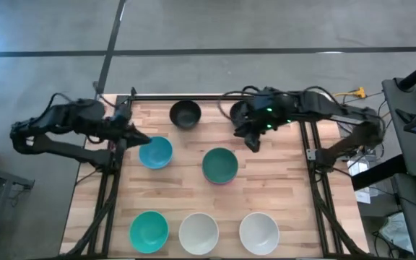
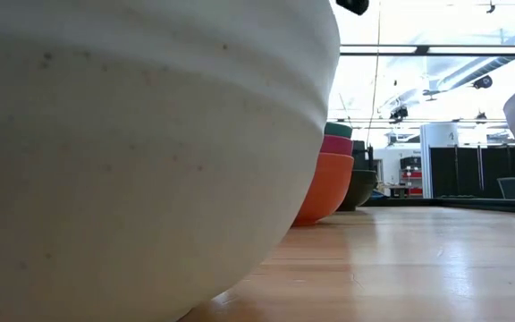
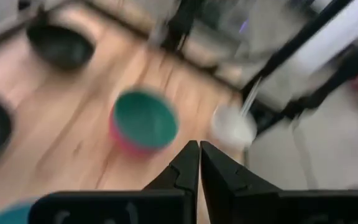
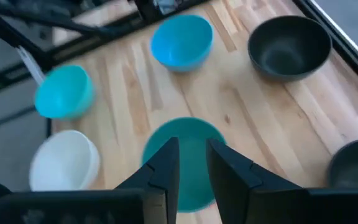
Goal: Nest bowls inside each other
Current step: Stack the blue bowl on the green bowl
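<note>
The left claw has its two fingers pressed together with nothing between them, as the left wrist view shows. It hangs at about nine o'clock high above the wooden surface, its tip well clear of the rim of the blue bowl.

The right claw hangs at about one o'clock, above bare wood between the stack in the middle and a black bowl that the arm partly hides. In the right wrist view its fingers stand a narrow gap apart and hold nothing.

The stack stands near the centre, slightly toward three o'clock: a teal-green bowl is uppermost and empty. The low view shows it seated in a magenta bowl, which sits in an orange bowl.

A second black bowl stands at twelve o'clock, upright and empty. The blue bowl, at about ten o'clock, is also empty.

Along the six o'clock edge three single bowls stand in a row, each apart from the next: another teal-green bowl toward seven o'clock, a white bowl at six, and a second white bowl toward five. All three are upright and empty. The low view is largely filled by the side of one white bowl close to the lens.
</note>
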Controlling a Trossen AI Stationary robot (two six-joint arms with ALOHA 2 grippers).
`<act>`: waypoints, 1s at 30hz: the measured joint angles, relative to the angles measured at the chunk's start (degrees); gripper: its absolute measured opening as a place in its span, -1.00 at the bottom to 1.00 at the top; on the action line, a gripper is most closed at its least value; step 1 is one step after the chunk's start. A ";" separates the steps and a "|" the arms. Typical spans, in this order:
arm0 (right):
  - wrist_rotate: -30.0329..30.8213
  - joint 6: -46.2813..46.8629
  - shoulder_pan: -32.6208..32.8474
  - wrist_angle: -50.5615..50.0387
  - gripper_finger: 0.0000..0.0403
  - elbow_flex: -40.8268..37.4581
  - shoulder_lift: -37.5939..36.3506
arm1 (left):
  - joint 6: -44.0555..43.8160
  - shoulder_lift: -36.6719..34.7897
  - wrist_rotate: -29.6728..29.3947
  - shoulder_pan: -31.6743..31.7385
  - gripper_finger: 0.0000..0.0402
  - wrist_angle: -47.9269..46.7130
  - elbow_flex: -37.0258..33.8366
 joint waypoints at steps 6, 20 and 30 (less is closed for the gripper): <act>0.26 7.44 0.28 11.45 -0.64 -15.07 -9.66 | 7.99 11.60 0.30 -5.34 -1.00 -17.81 10.94; 0.26 14.73 0.91 31.90 -0.64 -36.46 -22.75 | 19.43 27.14 -1.52 -7.69 -1.00 -33.65 12.83; 0.06 11.30 0.89 32.66 -0.66 -38.72 -26.55 | 15.12 31.71 -2.69 -4.13 -0.63 -32.55 9.51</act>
